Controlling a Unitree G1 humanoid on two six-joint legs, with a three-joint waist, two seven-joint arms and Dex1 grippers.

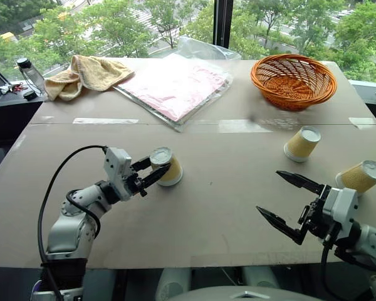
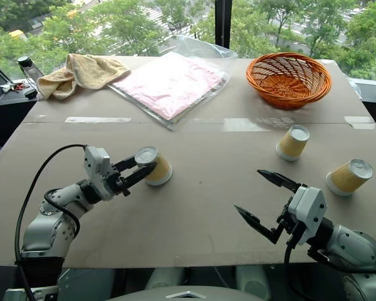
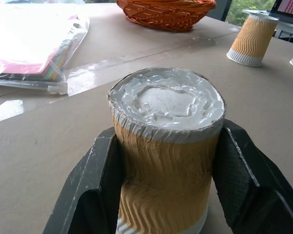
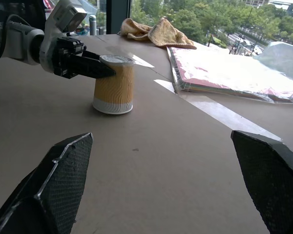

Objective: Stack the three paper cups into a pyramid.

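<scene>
Three paper cups stand upside down on the brown table (image 1: 207,213). My left gripper (image 1: 158,168) is shut on the left paper cup (image 1: 169,169), one black finger on each side of its yellow ribbed wall. In the left wrist view that cup (image 3: 166,102) stands between the two fingers (image 3: 100,180), its white base up. The second cup (image 1: 302,143) stands right of the middle, and the third cup (image 1: 362,176) stands near the right edge. My right gripper (image 1: 269,192) hovers open and holds nothing, in front of those two cups.
An orange woven basket (image 1: 293,80) sits at the back right. A pink packet in clear plastic (image 1: 175,84) and a yellow towel (image 1: 88,74) lie at the back left. A bottle (image 1: 31,75) stands on the dark ledge beyond the table's left edge.
</scene>
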